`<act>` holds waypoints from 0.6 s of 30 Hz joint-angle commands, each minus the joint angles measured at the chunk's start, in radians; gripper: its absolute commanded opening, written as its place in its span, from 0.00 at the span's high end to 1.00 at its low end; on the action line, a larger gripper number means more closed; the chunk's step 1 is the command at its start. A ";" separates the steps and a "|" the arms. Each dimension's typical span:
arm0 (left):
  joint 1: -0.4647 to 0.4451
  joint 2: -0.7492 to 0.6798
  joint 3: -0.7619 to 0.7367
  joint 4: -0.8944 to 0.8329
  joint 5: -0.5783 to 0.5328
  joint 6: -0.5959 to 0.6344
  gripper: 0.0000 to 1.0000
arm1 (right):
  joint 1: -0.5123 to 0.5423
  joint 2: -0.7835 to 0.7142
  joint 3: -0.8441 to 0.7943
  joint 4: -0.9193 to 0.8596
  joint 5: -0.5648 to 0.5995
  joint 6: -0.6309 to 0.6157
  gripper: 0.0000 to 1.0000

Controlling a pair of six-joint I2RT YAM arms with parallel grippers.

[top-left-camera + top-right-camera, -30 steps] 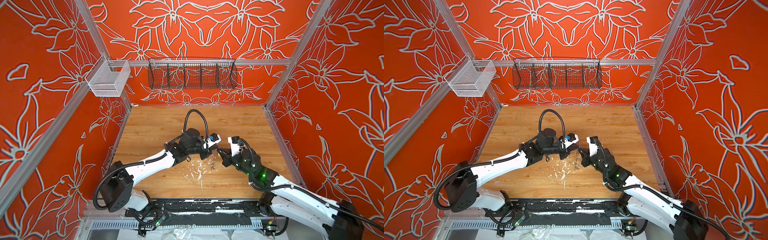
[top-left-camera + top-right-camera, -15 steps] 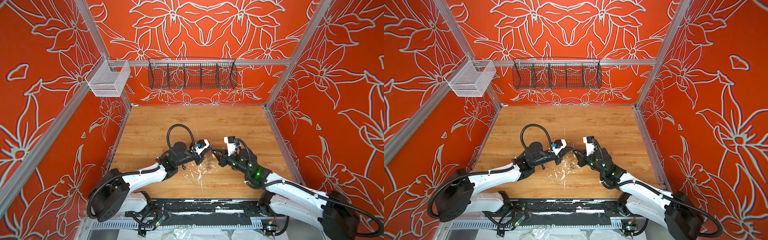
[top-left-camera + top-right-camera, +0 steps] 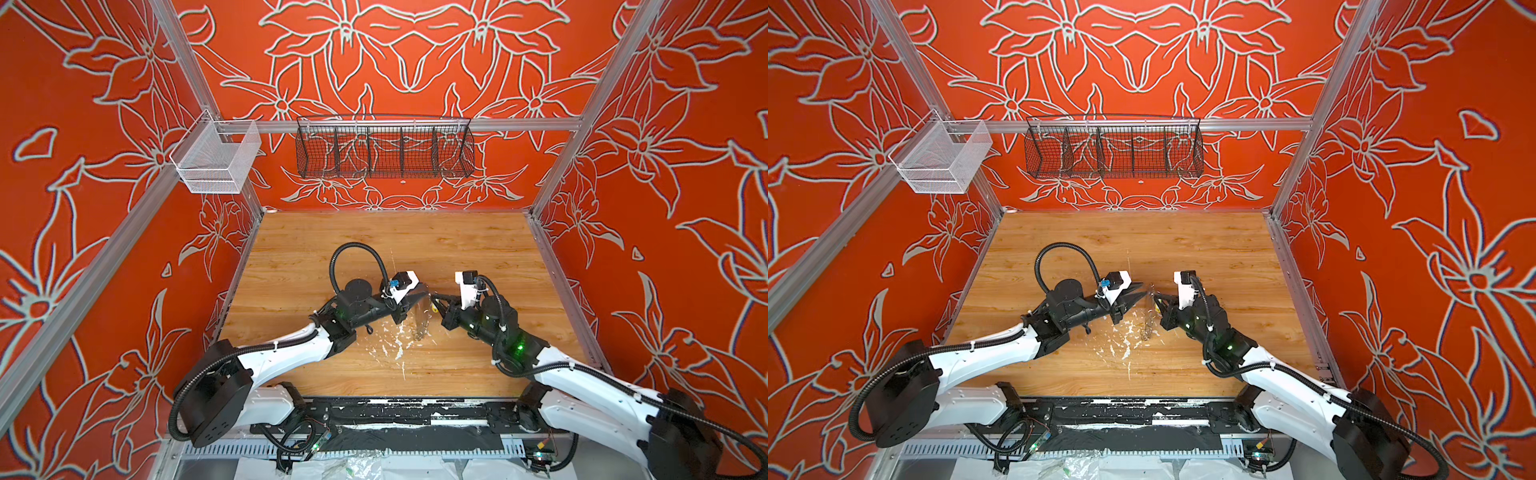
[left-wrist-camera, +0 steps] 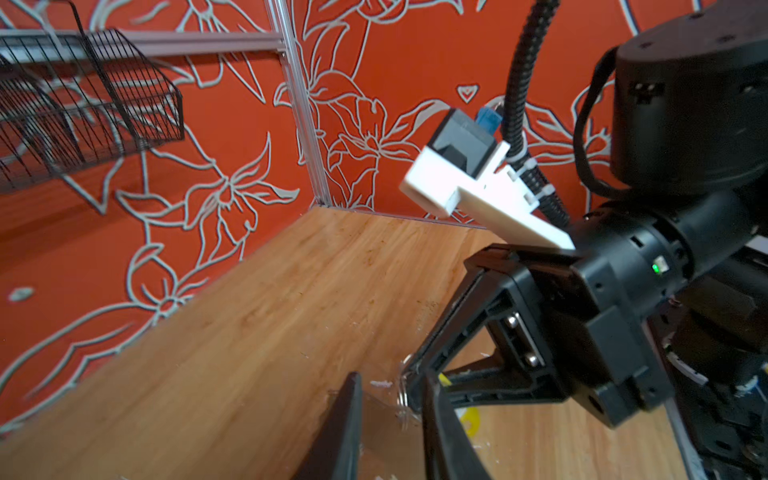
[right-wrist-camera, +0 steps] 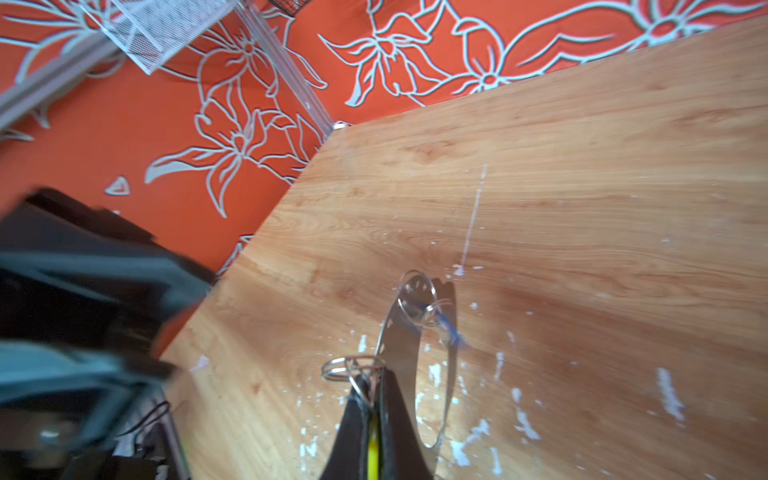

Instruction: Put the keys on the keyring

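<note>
Keyring hangs on edge from your right gripper, pinched with the yellow tag. Its long side runs away from the fingers (blue key at the far end). Your left gripper is a little open, holding nothing.

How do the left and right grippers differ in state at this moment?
The left gripper has its jaws parted with nothing between them; the right gripper is shut on the yellow key tag. Small split rings sit at the right gripper's tips, none in the left gripper's jaws. Both hang above the wooden table, tips facing each other near its middle.
</note>
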 commanded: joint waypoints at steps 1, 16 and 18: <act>0.003 -0.026 0.040 -0.103 0.033 0.046 0.71 | 0.005 -0.030 0.042 -0.055 0.055 -0.071 1.00; 0.003 0.102 0.259 -0.448 0.107 0.135 0.65 | 0.030 -0.082 0.079 -0.154 0.125 -0.184 1.00; 0.002 0.119 0.272 -0.464 0.117 0.139 0.65 | 0.032 -0.077 0.082 -0.150 0.118 -0.185 1.00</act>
